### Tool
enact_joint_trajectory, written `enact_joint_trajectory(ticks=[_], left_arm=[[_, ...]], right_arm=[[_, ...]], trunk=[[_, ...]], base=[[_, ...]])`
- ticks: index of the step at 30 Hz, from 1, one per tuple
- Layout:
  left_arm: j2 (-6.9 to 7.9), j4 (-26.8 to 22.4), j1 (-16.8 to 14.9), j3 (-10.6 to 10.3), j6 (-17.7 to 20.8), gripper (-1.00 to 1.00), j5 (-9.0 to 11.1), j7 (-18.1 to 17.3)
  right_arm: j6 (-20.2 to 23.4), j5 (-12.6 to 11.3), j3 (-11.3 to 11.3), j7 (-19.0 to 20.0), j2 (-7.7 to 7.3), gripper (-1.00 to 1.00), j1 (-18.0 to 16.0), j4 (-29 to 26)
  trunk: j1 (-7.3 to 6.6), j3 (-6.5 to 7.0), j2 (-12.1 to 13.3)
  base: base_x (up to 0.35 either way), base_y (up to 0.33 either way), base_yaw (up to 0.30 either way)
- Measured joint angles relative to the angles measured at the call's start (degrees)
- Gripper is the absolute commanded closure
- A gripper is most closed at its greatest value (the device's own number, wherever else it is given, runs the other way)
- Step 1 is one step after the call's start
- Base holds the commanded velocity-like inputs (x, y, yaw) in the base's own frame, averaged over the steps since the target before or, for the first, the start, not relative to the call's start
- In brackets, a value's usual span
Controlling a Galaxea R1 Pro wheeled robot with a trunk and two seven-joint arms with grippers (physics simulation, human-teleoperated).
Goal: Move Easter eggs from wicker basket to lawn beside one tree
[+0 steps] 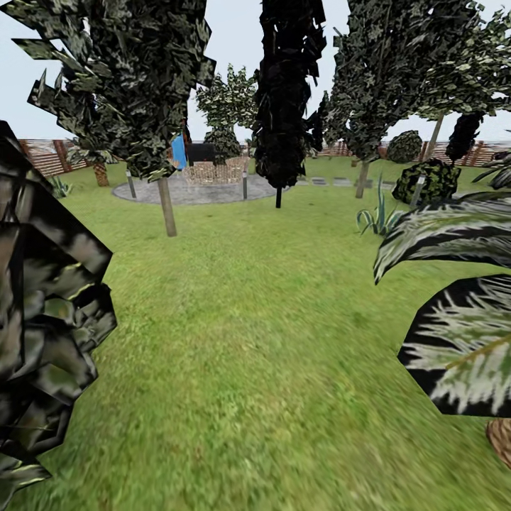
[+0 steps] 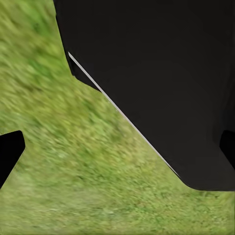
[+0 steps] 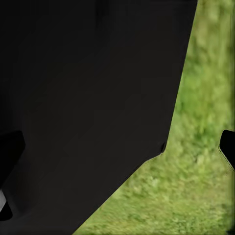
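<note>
Lawn (image 1: 255, 341) ahead; palm trunk (image 1: 502, 440) edge at 4 o'clock; thin-trunk trees at 12. Gripper fingertips (image 2: 10, 152) visible both wrists, apart/together: can't tell

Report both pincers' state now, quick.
Left pincer: open, nothing between the fingertips, just lawn beneath.
Right pincer: open, holding nothing; a dark body part fills the space behind.

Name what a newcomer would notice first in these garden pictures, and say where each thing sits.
The wide green lawn fills the middle of the head view. A very dark narrow tree stands upright at centre back, beside a grey paved circle. Large striped leaves crowd in at the right edge, with a bit of brown palm trunk below them.
</note>
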Motion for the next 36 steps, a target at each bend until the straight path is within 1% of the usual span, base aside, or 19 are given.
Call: enact_joint_trajectory(ticks=[36], left_arm=[[-0.06,0.0,0.0,0.0,0.0,-1.0,0.0,0.0]], right_arm=[[0.0,0.0,0.0,0.0,0.0,-1.0,0.0,0.0]], trunk=[[0.0,0.0,0.0]], base=[[0.33,0.0,0.0]])
